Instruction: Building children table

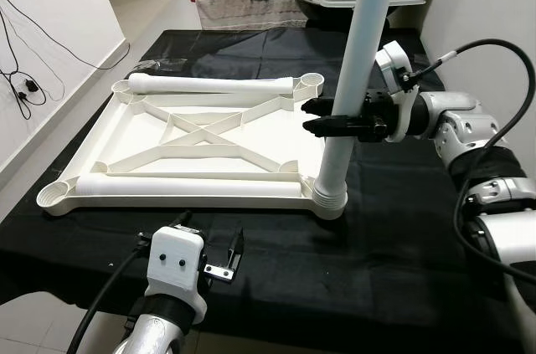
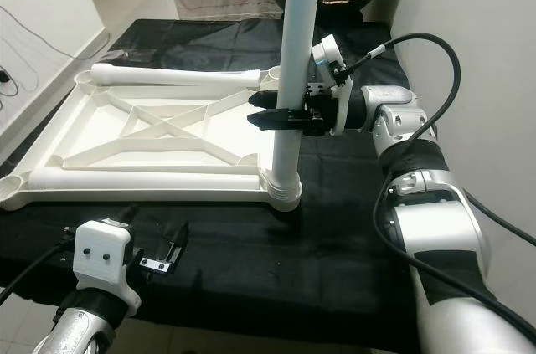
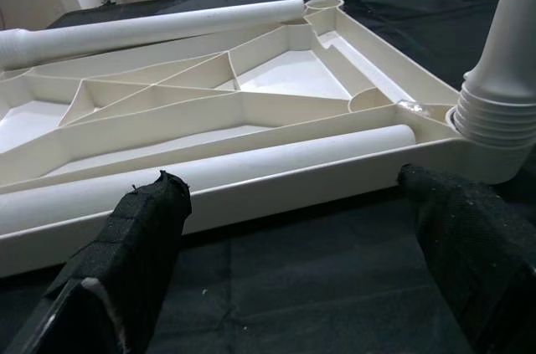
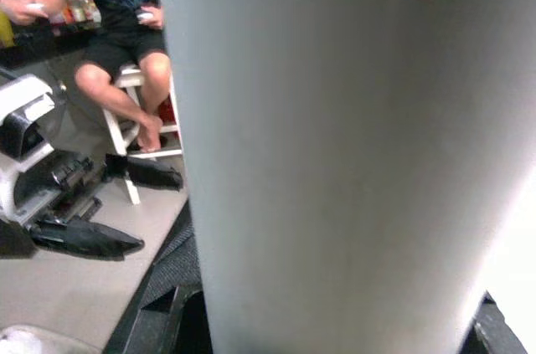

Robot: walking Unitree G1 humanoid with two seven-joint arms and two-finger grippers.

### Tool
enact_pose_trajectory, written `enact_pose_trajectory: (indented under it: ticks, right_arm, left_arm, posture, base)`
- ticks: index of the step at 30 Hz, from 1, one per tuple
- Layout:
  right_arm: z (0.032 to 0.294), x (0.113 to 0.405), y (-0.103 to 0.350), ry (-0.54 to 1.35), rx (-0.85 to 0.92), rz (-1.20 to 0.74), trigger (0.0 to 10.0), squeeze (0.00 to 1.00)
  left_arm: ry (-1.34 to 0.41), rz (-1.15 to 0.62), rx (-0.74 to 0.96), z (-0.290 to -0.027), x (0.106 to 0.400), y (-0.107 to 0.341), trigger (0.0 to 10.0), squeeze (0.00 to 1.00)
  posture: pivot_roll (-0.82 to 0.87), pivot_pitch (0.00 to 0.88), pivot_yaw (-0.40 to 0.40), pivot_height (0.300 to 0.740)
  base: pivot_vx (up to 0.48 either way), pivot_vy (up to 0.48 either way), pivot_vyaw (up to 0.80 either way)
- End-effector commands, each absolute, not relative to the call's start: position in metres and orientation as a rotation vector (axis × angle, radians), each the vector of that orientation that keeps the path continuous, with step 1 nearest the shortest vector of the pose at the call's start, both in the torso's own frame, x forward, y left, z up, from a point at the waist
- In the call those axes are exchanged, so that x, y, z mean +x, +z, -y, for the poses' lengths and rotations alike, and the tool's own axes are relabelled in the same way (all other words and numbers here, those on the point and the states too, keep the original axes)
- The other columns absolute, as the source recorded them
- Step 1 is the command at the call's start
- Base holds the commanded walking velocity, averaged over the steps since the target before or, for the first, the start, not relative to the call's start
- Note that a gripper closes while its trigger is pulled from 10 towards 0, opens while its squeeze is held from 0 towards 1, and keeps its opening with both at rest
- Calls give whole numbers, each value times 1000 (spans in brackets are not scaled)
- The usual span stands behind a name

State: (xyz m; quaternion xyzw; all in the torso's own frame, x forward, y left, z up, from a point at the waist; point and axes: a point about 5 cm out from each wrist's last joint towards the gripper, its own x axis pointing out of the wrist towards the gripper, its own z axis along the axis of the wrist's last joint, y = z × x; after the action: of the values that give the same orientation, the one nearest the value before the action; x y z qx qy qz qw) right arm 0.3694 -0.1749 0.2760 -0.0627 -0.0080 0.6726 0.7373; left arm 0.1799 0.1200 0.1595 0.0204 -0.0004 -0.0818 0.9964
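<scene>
One upright white table leg

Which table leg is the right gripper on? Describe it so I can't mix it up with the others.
On the black cloth lies the white tabletop, underside up. At its near right corner socket one white leg stands upright, with the right gripper closed around it partway up. The two other legs lie flat on the frame.

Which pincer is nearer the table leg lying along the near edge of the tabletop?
Left. The left pincer hovers open just in front of that lying leg, apart from it. The right pincer is up around the upright leg at the tabletop's corner.
</scene>
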Motion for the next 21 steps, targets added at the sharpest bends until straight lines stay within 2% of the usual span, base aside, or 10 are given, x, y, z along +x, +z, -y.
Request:
enact_pose_trajectory:
  ticks: [1, 21]
  right_arm:
    - [173, 370, 251, 1479, -135, -93, 10000, 0]
    - [169, 370, 241, 1485, -163, -104, 10000, 0]
  left_arm:
    - [-158, -15, 49, -121, 179, 158, 10000, 0]
    - [-140, -13, 52, -122, 178, 159, 10000, 0]
  posture:
    - [118, 169, 46, 740]
    - [114, 180, 38, 740]
  base:
    - [0, 0, 0]
    - [0, 0, 0]
